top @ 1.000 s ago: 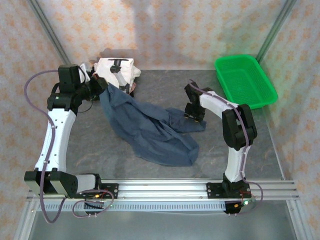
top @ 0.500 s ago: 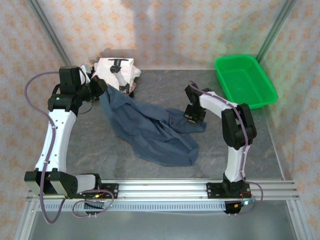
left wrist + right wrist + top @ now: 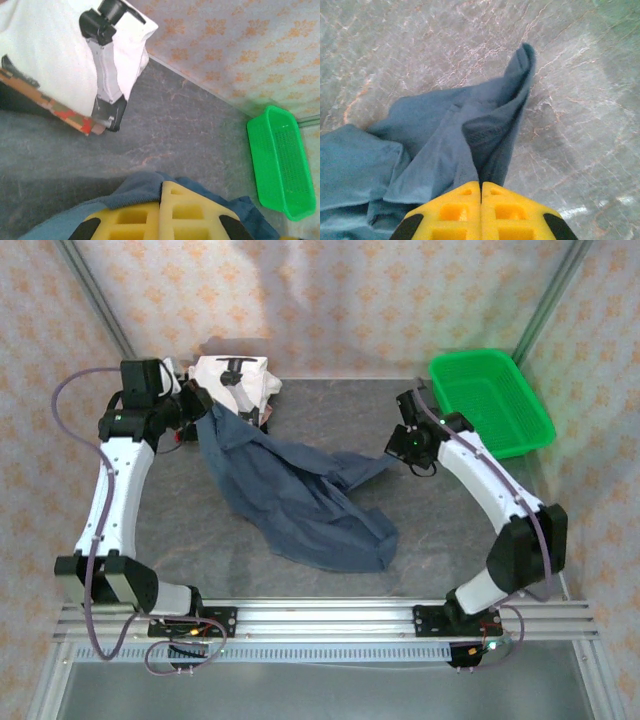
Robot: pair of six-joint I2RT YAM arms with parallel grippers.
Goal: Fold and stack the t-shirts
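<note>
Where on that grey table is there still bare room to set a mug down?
Bare table lies along the back wall between the folded stack and the green basket, and at the near right between the blue shirt and the right arm. The back left is crowded: the left claw holds the shirt beside the stack.
</note>
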